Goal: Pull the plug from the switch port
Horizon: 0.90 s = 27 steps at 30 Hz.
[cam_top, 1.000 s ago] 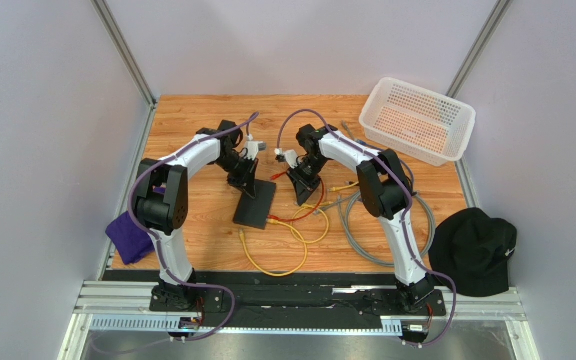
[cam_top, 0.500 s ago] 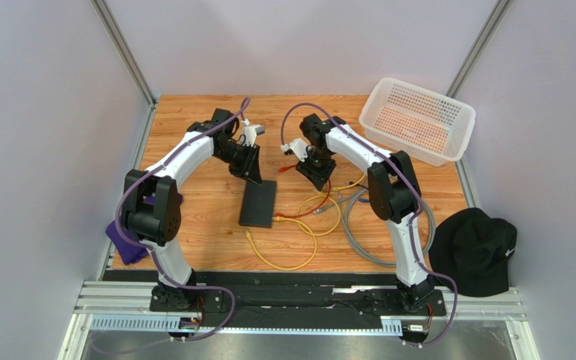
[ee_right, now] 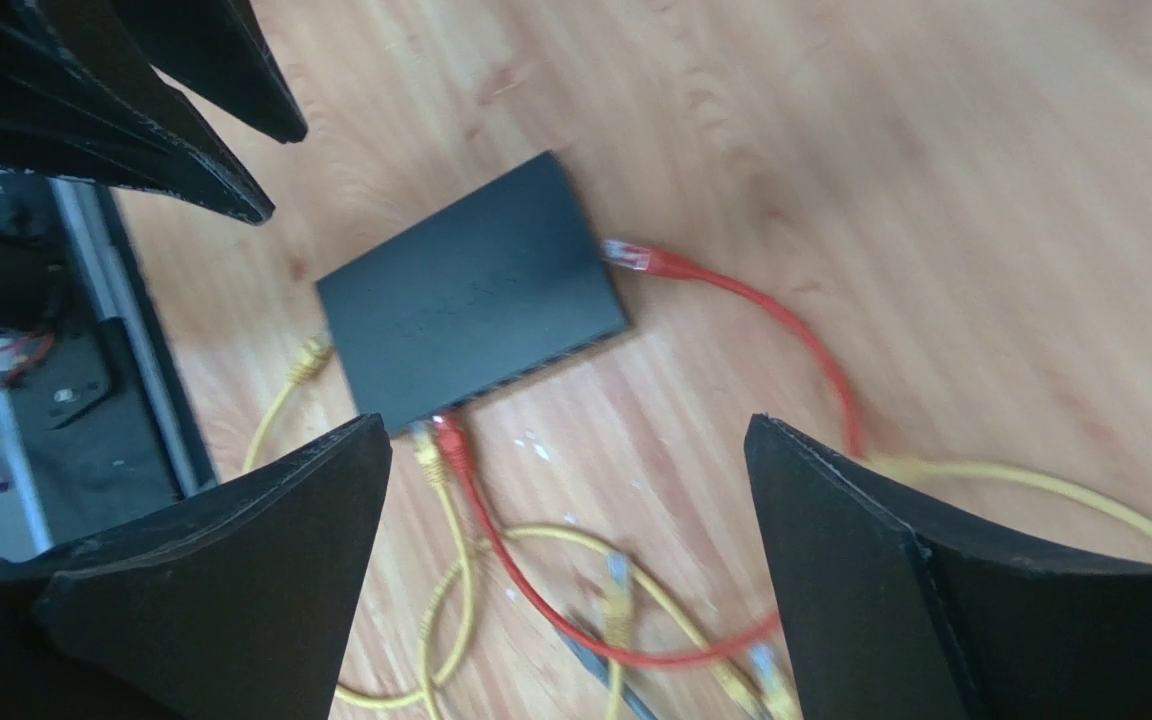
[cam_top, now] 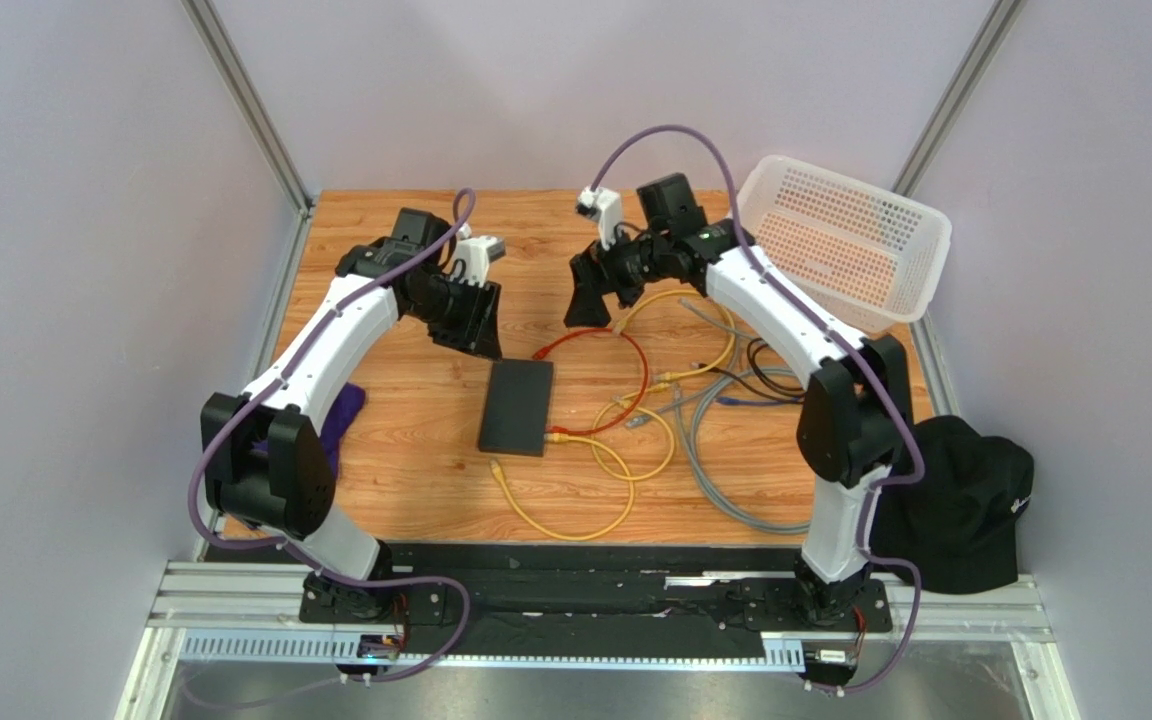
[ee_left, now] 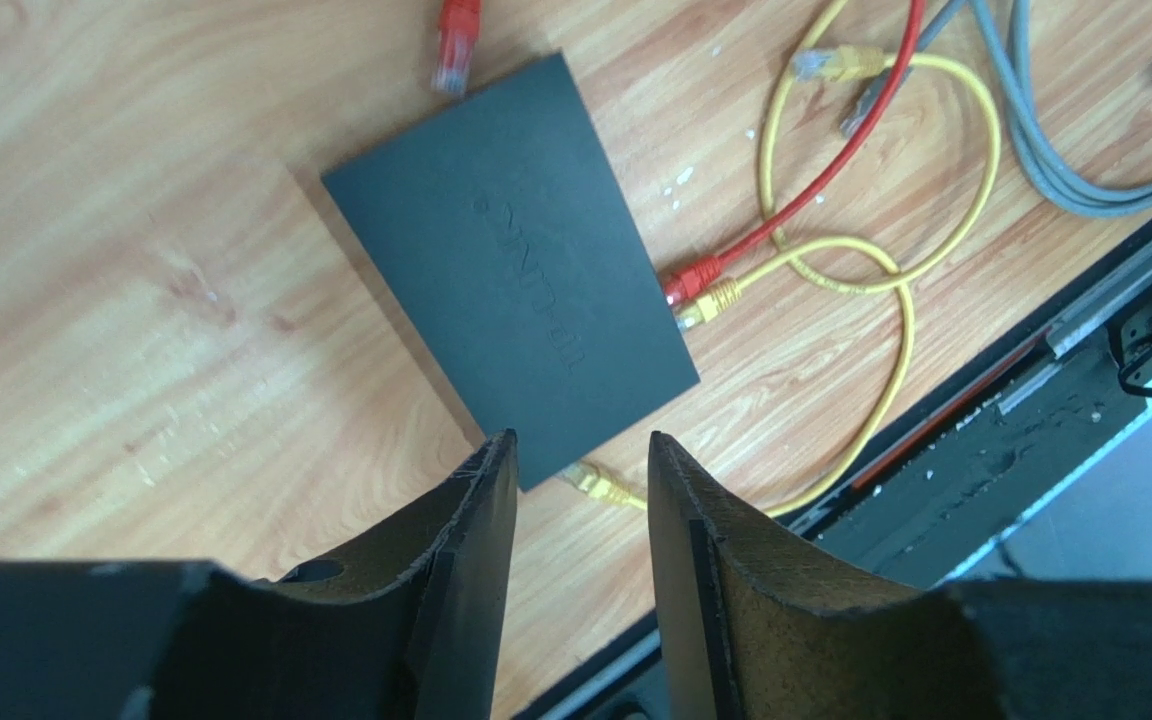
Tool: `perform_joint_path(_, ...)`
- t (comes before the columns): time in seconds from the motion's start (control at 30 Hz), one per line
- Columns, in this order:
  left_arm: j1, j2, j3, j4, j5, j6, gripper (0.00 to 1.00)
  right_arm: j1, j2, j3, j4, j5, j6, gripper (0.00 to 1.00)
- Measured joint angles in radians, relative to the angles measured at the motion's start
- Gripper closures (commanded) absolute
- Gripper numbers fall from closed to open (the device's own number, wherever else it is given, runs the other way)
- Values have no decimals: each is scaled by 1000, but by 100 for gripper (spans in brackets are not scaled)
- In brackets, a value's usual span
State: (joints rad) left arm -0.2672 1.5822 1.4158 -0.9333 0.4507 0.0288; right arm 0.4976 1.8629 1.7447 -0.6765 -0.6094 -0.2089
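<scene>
Black switch flat on the wooden table, well apart from both grippers. Stuck into its right long edge, close to the near corner: a red plug and a yellow plug, side by side. Just beside the switch's far short end, a loose red plug on the wood. Near the switch's near end, a loose yellow plug. Right of the switch, a tangle of red cable, yellow cable and grey cable. Left gripper up in the air beyond the switch's far left corner, fingers a little apart, nothing between them. Right gripper up in the air beyond the switch's far right corner, fingers wide apart, nothing between them. Far to the right of the switch and farther back, a white basket. To the switch's right and nearer, off the wood, a black cap. To the switch's left, a purple cloth.
</scene>
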Motion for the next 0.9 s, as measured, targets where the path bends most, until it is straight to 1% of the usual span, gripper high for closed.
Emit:
perform_joint_path(0.07,9,-3,-41,17,3,-31,54,11,55,-37,35,-66,30,5)
perform_joint_path(0.13,22,11,-78,47,11,-73,54,24,105,-76,24,-103,50,9)
perform_joint_path(0.27,34,67,-151,148,23,-143,54,46,195,-95,7,-142,84,13)
perform_joint_path(0.33,36,97,-177,169,23,-157,57,55,214,-96,5,-157,90,17)
perform_joint_path(0.37,35,111,-185,178,23,-160,60,58,220,-95,5,-167,92,17)
perform_joint_path(0.4,34,120,-193,188,23,-163,69,62,225,-96,7,-177,93,18)
perform_joint_path(0.47,33,125,-210,206,35,-168,78,69,237,-96,8,-193,93,19)
perform_joint_path(0.5,33,125,-217,214,42,-168,87,72,243,-96,9,-202,91,20)
perform_joint_path(0.57,31,129,-218,225,58,-167,94,77,258,-96,9,-215,87,20)
perform_joint_path(0.6,30,133,-218,229,66,-168,100,78,265,-96,9,-222,84,22)
perform_joint_path(0.73,18,162,-218,240,84,-162,100,82,286,-96,6,-248,73,26)
perform_joint_path(0.9,-7,208,-218,240,92,-161,100,83,288,-109,8,-286,66,28)
